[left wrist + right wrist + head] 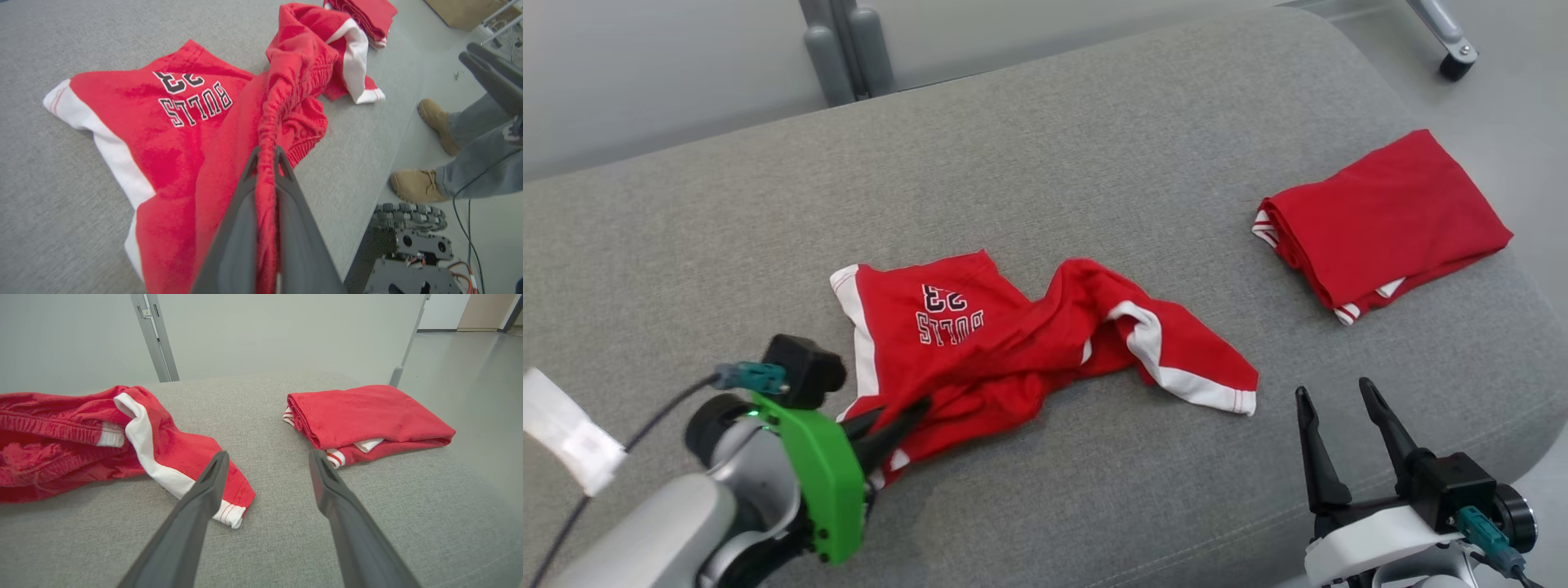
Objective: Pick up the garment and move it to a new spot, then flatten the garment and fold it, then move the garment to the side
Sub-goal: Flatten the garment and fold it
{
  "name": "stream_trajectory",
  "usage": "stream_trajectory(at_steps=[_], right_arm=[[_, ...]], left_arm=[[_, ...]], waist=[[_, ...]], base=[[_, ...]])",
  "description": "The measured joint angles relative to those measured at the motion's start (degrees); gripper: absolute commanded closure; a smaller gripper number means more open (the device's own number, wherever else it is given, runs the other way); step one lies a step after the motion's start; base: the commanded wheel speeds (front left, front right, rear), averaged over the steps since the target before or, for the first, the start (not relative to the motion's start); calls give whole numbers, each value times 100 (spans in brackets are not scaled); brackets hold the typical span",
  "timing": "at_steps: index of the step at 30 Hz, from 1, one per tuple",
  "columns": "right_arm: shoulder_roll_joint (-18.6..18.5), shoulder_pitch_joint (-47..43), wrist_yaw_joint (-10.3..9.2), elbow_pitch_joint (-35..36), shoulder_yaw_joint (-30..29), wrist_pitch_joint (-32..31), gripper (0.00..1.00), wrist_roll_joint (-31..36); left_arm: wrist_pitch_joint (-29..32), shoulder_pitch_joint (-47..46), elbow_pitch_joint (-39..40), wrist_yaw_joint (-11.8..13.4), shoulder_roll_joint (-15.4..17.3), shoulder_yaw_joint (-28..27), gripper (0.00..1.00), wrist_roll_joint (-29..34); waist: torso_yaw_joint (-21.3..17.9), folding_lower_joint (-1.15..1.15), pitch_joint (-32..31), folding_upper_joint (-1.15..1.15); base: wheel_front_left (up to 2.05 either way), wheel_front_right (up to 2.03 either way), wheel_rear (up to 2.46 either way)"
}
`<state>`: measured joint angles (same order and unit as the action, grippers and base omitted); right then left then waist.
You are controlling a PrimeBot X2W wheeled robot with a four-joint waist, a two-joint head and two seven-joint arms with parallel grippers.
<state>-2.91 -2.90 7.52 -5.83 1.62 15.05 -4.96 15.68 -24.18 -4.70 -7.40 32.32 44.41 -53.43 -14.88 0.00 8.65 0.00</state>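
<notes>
Fingers (239,228) of the left gripper (267,154) are pinched tight on a bunched, elastic edge of the red shorts (964,351).

Shorts lie crumpled on the middle of the grey cushion (1094,139), with the number print face up and a white-trimmed leg trailing toward the cushion's right end. Left gripper holds the shorts at their near edge, toward the cushion's front left. Right gripper (1334,390) hovers over the cushion's front right, fingers spread wide, holding nothing, near the shorts' hem but apart from it. Folded red garment (1384,216) sits at the cushion's right end. Off the cushion's edge, a person's tan boots (414,185) and jeans.
</notes>
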Motion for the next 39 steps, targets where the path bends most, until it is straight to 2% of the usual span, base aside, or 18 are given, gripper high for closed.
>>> stream_trajectory(at_steps=[2,5,8,13,14,15,16,17,19,24,27,32,35,39], right_arm=[[3,4,0,-7,51,1,0,1],[7,85,0,-13,68,0,0,3],[4,131,0,-18,92,0,0,8],[5,258,0,-35,188,1,0,8],[7,264,0,-42,194,1,0,8],[4,269,0,-55,201,0,0,8],[3,274,0,-65,205,1,0,8],[3,283,0,-71,218,1,0,8],[4,317,0,-78,215,1,0,4],[3,320,0,-96,190,1,0,-11],[3,319,0,-112,190,0,0,-19],[5,179,0,-108,77,0,0,-58],[1,-33,0,-112,3,0,0,-77],[3,-104,0,-97,29,0,0,-76]], left_arm=[[272,-23,312,-9,590,79,100,-253],[437,-172,438,-9,965,176,100,-749],[467,-508,224,-9,1166,325,100,-871],[67,-955,-561,-11,1188,594,98,-879],[-32,-1044,-721,-12,1182,653,79,-868],[-148,-1124,-894,-14,1172,692,71,-849],[-270,-1211,-1062,-14,1159,740,71,-820],[-378,-1299,-1245,-14,1145,781,59,-784],[-680,-1464,-1625,-15,1111,831,2,-654],[-1525,-1834,-2698,22,840,924,0,-78],[-1757,-1875,-3210,86,602,950,0,11],[-2588,-1702,-3301,692,165,465,0,-324],[-2777,-1222,-2788,1055,-212,302,0,-584],[-2841,-712,-1839,1589,-425,229,0,-765]], waist=[[78,0,-16,0],[173,0,-10,0],[216,0,34,0],[178,0,143,0],[155,0,163,0],[133,0,183,0],[107,0,204,0],[79,0,224,0],[27,0,266,0],[-71,0,354,0],[-91,0,343,0],[-90,0,207,0],[-24,0,112,0],[119,0,39,0]], base=[[0,0,0],[0,0,0],[0,0,0],[0,0,0],[0,0,0],[0,0,0],[0,0,0],[0,0,0],[0,0,0],[0,0,0],[0,0,0],[0,0,0],[0,0,0],[0,0,0]])
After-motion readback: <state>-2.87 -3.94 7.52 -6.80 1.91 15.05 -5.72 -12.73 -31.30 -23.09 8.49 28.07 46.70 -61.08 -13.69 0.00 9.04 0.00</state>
